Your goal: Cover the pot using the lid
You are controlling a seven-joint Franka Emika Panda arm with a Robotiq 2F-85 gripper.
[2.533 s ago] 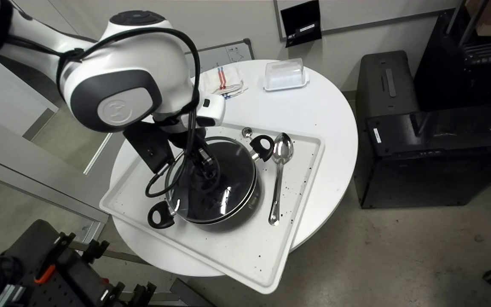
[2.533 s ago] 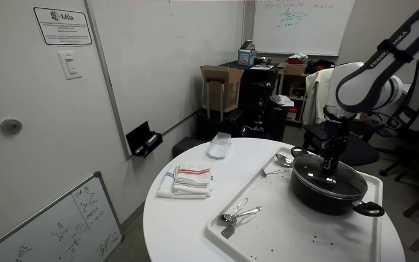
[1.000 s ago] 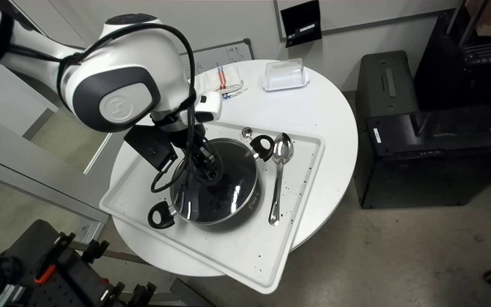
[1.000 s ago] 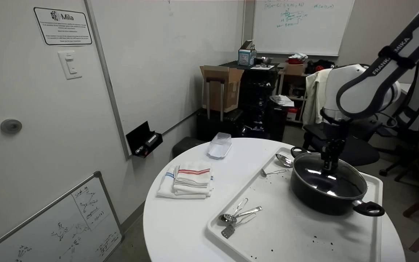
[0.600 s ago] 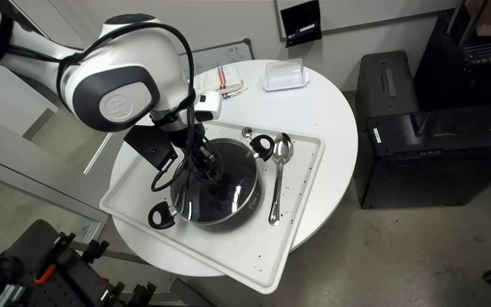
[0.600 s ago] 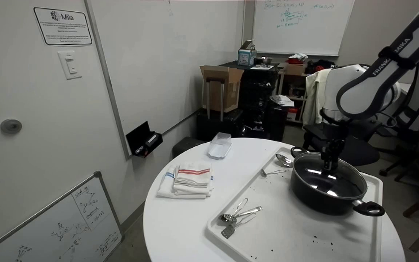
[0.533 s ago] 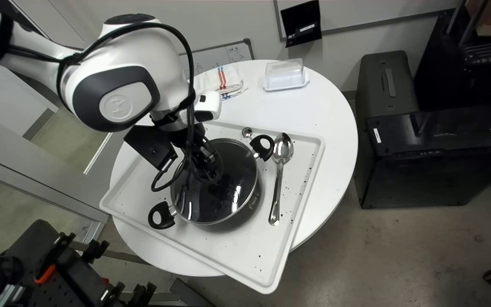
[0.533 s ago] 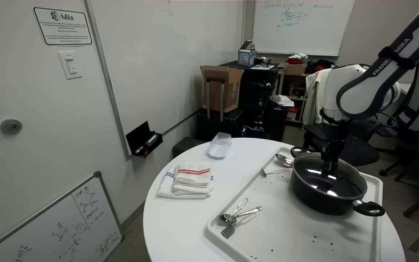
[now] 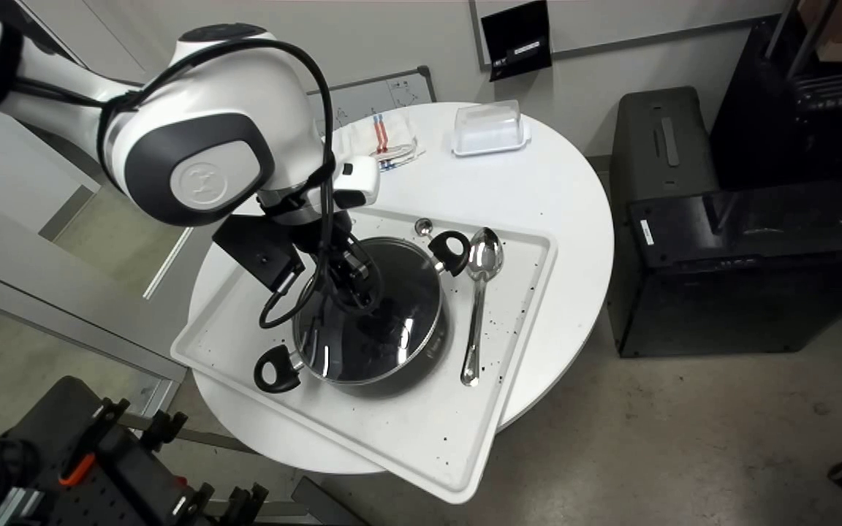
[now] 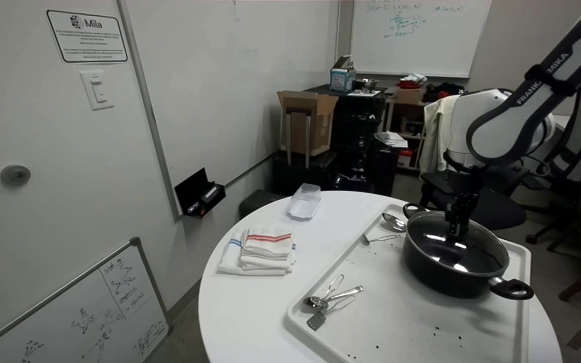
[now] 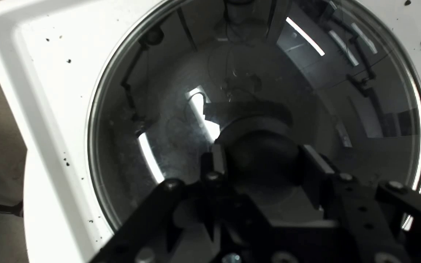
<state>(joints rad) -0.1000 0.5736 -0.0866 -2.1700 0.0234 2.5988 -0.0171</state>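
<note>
Take the round white table (image 9: 560,197) as the base of the setup. On it, find the pale rimmed tray (image 9: 406,449), overhanging the table edge at a corner. On the tray, locate the wide black pot (image 10: 439,276), standing upright. Over the mouth of the pot, identify the glass lid (image 9: 370,340): level, rim on rim, with no gap noticeable in both exterior views. Judge the covering step as done on the strength of this fit; allow for a stretch of rim hidden from view. Above the lid, note the gripper (image 11: 264,159), pointing down at the centre of the glass. Beside the pot, see the large spoon (image 9: 484,267), lying on the tray and apart from the lid; exclude from the task. At the centre of the lid, find the dark knob (image 11: 263,155), between the two fingers (image 11: 218,159). Read the fingers as narrowed to about the width of the knob, one on each side, with no clear gap in the wrist view; judge as a hold on the knob, with contact too dark to inspect closely. Count as remaining, by judgement: spreading the fingers, then raising the gripper straight up off the knob. Guard against retreating before full release; likely to tilt the lid or pull it off its seat.
</note>
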